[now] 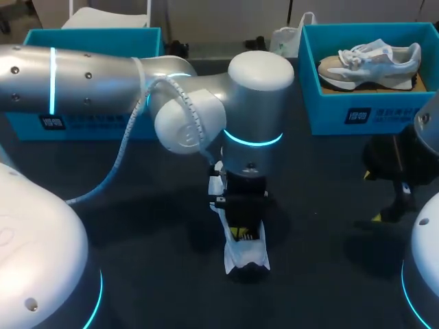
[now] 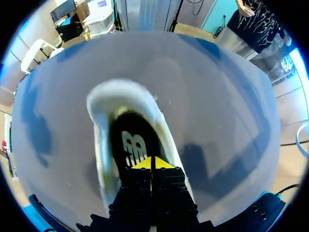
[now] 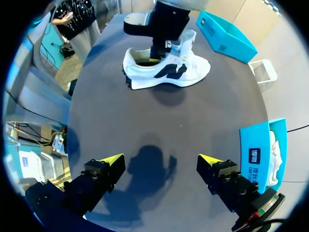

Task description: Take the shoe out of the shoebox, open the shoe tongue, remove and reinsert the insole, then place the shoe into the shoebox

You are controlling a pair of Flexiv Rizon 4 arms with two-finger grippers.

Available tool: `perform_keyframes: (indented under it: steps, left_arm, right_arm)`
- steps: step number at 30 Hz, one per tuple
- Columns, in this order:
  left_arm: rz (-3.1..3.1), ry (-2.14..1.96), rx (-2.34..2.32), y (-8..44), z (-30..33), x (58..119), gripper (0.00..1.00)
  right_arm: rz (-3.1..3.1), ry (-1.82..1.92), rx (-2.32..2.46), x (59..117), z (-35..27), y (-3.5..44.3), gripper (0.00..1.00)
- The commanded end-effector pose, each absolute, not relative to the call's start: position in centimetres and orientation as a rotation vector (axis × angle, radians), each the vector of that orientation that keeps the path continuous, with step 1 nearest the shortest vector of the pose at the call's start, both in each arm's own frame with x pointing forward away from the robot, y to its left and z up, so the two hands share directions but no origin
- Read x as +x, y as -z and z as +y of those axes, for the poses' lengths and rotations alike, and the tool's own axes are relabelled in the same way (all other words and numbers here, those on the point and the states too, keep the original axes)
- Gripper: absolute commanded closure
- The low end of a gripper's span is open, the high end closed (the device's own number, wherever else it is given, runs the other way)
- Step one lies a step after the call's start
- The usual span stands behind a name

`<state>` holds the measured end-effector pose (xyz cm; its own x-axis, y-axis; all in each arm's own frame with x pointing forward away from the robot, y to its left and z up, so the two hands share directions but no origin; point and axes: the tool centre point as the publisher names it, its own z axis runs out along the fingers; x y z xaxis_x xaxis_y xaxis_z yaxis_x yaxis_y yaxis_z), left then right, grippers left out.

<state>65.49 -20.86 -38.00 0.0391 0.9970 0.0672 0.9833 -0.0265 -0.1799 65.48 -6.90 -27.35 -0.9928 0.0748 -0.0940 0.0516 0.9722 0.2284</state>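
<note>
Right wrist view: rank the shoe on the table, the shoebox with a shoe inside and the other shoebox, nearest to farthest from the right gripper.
1. The shoebox holding a shoe: close beside the right gripper.
2. The white shoe: well ahead of it, lying mid-table.
3. The other shoebox: past the shoe, at the table's far side.

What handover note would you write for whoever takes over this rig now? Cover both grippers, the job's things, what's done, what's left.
Left gripper: jaws shut, down in the opening of the white shoe, at the insole; a grip on it is unconfirmed.
Right gripper: jaws open, empty, over bare table.
Done: shoe out, upright on the table.
Left: finish the insole step, then shoe into the shoebox.
</note>
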Motion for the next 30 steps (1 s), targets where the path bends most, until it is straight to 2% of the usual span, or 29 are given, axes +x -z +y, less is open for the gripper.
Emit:
perform_keyframes:
  steps: [1,8,15,30]
  left_arm:
    - [-2.051,-0.152,-2.131,38.8,-22.3,64.5,1.0]
    - [-2.075,-0.17,-2.125,40.9,-24.2,63.3,1.0]
    - [-2.151,-0.094,-2.071,42.3,-23.3,64.9,1.0]
    - [-2.232,-0.139,-2.126,37.7,-21.5,65.6,1.0]
  right_arm:
    - [3.016,-0.344,0.096,65.3,-6.9,27.4,0.0]
    - [3.016,-0.344,0.096,65.3,-6.9,27.4,0.0]
    - [3.016,-0.344,0.096,65.3,-6.9,27.4,0.0]
    - [3.016,-0.344,0.096,65.3,-6.9,27.4,0.0]
